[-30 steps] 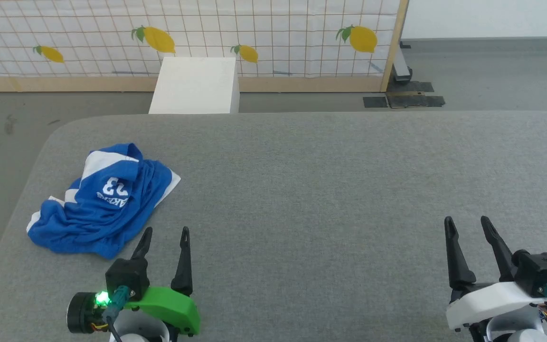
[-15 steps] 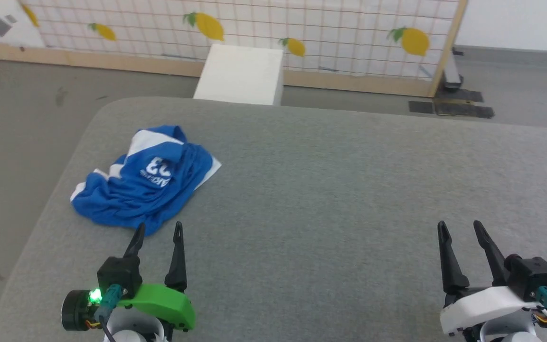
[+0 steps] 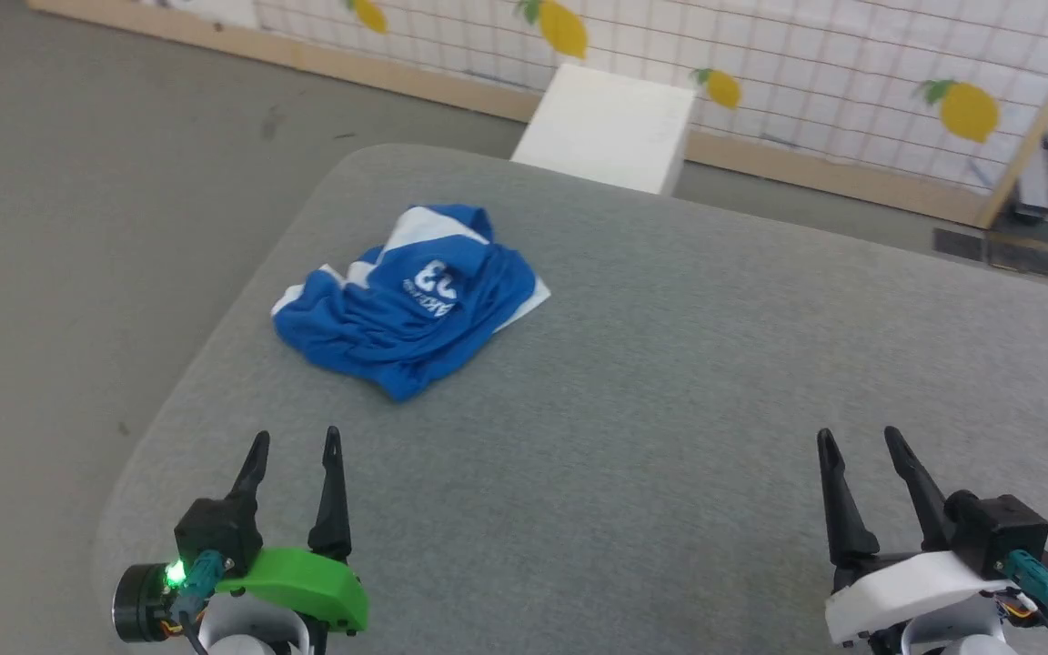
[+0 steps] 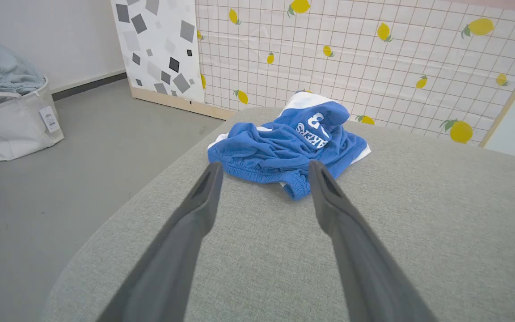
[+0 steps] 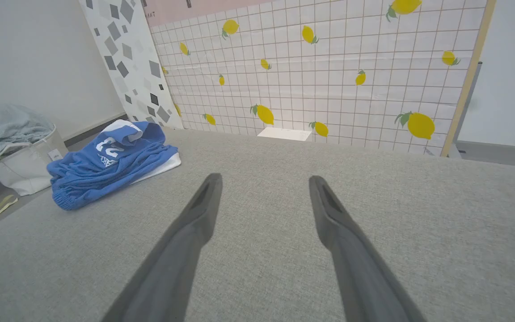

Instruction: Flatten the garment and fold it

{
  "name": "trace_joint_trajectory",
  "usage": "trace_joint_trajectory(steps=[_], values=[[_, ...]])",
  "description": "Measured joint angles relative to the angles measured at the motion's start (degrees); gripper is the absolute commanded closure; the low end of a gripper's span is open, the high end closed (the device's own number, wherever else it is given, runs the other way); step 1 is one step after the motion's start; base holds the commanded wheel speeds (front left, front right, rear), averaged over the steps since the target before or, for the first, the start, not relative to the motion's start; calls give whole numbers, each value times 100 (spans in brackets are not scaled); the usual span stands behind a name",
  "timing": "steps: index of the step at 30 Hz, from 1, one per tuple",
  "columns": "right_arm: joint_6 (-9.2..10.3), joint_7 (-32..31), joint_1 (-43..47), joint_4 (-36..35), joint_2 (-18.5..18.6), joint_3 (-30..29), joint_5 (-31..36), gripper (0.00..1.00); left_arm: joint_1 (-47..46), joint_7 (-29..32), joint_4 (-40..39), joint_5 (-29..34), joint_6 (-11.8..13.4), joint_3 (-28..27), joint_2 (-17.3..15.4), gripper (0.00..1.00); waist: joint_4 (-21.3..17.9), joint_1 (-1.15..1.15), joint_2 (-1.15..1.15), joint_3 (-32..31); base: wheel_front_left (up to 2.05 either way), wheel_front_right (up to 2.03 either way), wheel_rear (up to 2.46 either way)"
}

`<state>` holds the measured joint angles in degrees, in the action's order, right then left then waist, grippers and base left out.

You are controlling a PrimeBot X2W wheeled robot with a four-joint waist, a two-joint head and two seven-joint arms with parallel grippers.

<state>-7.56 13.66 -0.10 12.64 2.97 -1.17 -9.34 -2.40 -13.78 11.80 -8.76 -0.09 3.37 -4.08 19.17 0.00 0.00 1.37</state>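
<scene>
The blue shirt [image 3: 410,300] lies in a crumpled heap on the grey table [image 3: 670,409], near the far left corner. It is not flat. White letters and a white number show on top (it looks like 23), and white patches peek out at its edges.

The left gripper [image 3: 296,435] is at the near left of the table. Its two dark fingers are spread apart with nothing between them. The shirt lies a little way past its tips, not touching.

The right gripper [image 3: 856,433] is at the near right, well apart from the shirt. Its fingers are spread wide too and hold nothing.

Behind the table, a white box [image 3: 606,127] stands by a screen [image 3: 806,82] with yellow lemons.
</scene>
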Motion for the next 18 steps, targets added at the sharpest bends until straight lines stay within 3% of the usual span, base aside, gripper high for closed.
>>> trace_joint_trajectory(steps=[9,18], values=[[0,100,-107,155,-5,44,-58,0,0,-76,67,-85,14,-29,3,0,625,0,0,110,0,0,0],[0,100,-107,190,-5,93,-65,0,1,-76,68,-92,14,-67,10,0,766,0,0,186,0,0,0]])
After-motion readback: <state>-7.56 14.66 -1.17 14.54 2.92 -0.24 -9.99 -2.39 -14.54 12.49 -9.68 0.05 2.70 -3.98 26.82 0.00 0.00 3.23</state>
